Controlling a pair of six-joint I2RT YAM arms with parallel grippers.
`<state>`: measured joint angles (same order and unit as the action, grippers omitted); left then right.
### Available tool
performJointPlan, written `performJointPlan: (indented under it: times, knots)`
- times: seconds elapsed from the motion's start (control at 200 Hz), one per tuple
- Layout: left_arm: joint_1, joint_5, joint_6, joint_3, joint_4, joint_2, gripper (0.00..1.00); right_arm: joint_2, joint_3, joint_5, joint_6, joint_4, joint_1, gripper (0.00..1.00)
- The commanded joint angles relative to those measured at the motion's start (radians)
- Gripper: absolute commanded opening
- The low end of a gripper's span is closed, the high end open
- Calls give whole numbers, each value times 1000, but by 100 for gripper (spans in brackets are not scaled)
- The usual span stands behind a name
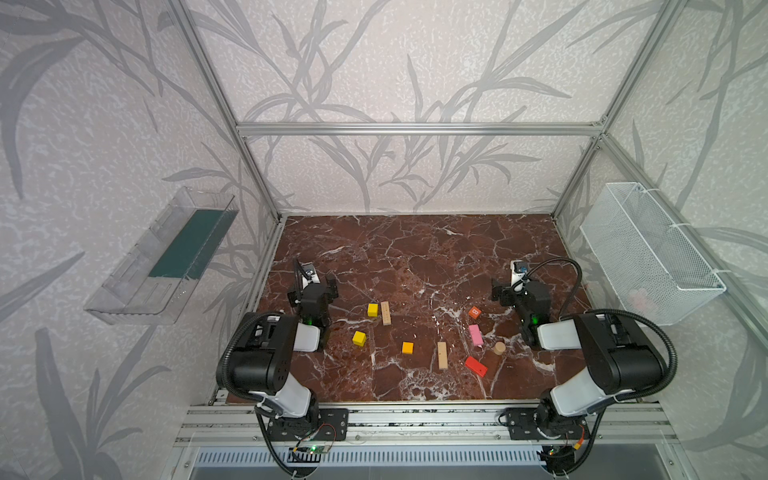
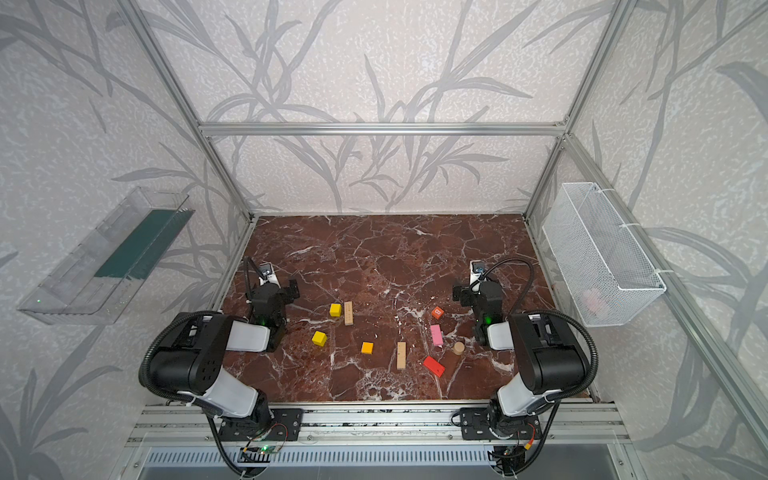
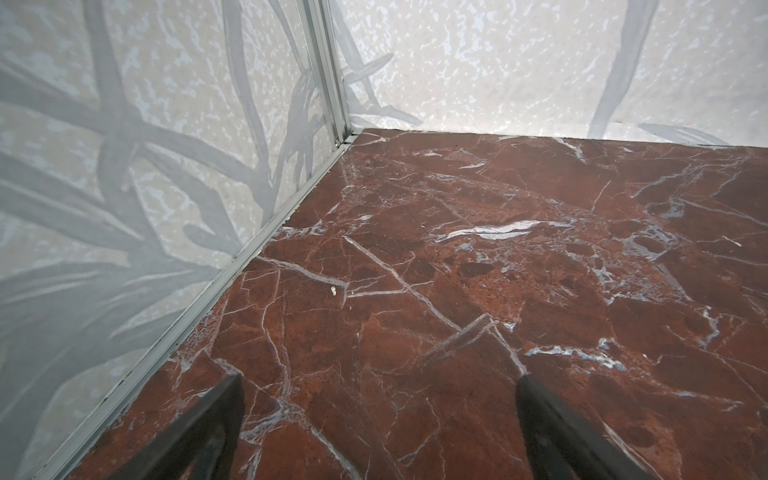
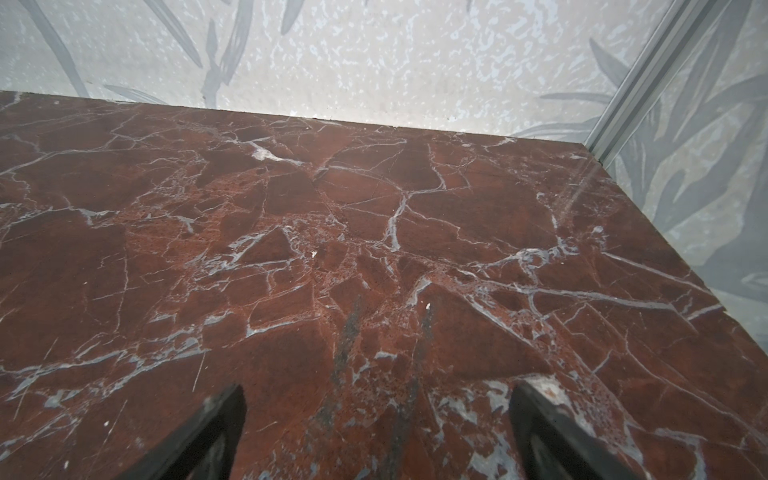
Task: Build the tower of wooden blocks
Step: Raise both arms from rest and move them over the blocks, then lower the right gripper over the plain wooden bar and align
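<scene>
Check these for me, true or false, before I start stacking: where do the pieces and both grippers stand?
1. Nothing is stacked yet. True: every piece lies singly on the table.
2. The left gripper holds a yellow cube. False: it is open and empty.
3. The tan cylinder sits on the right arm's side. True.
4. The two planks touch each other. False: the far tan plank and the near tan plank lie well apart.
5. The right gripper is shut. False: its jaws stand open with nothing between them.
</scene>
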<state>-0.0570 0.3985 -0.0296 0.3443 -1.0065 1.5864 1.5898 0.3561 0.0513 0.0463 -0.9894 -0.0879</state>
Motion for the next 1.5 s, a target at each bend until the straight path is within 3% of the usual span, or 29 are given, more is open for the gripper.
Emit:
performJointPlan:
  times: [0.0, 0.305, 0.46, 0.555, 0.65, 0.89, 0.98, 1.09, 1.21, 1.5]
  knots:
    - [2, 5, -3, 10, -20, 1, 99, -5, 9, -2, 7, -8, -3, 99]
    - [-6, 9, 14, 0, 9, -68, 97, -29, 11, -11, 7, 16, -3, 99]
    - [-18, 8, -4, 77, 346, -276, 93, -174, 105, -3, 6, 322, -3, 98]
    - [-28, -90, 4, 138, 553, -377, 91, -252, 162, -27, -19, 476, -9, 97]
    - [-58, -105, -38, 184, 682, -442, 90, -331, 218, -61, -30, 648, -32, 94]
    - [-218, -93, -89, 347, 1039, -503, 86, -454, 379, 16, -50, 1077, -252, 90]
    - [-266, -150, -143, 392, 1137, -512, 83, -466, 406, 26, -90, 1182, -360, 88]
    - [-311, -229, -212, 417, 1214, -533, 80, -466, 411, 44, -163, 1264, -490, 87]
    - [-359, -243, -279, 414, 1273, -574, 79, -439, 415, 36, -245, 1349, -603, 84]
    - [-431, -235, -339, 401, 1380, -658, 79, -375, 391, 47, -385, 1451, -765, 84]
